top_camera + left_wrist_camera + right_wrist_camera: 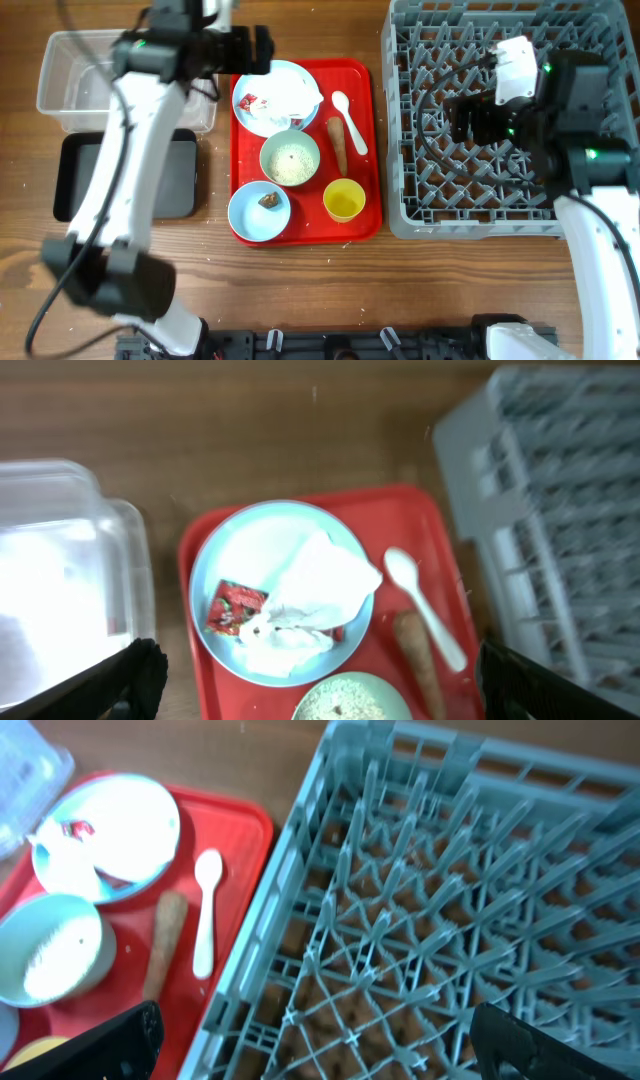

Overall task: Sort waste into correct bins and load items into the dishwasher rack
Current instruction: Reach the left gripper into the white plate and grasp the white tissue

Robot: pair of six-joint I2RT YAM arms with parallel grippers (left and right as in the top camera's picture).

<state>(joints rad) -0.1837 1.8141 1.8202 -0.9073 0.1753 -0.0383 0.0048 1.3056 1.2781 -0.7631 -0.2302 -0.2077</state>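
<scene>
The pale blue plate [300, 75] lies at 11 o'clock on a red serving tray [310, 225] and carries the crumpled red-and-white wrapper [262, 103]. At the tray's centre, a mint-green bowl [265, 158] holds white grains [292, 162]. At 7 o'clock a pale blue bowl [245, 220] holds a small brown lump [268, 199]. At 5 o'clock stands the yellow cup [344, 200]. The white spoon [350, 120] and the carrot-shaped piece [338, 145] lie side by side at 2 o'clock.

On the tabletop [300, 290] at the tray's 9 o'clock sit the clear tub [80, 90] and, nearer me, the black tray [80, 190]. The grey rack [430, 190] stands at 3 o'clock.

My left pincer [250, 50] hovers above the plate, fingers spread wide and empty. My right pincer [478, 118] hangs over the rack, also wide open and holding nothing.
</scene>
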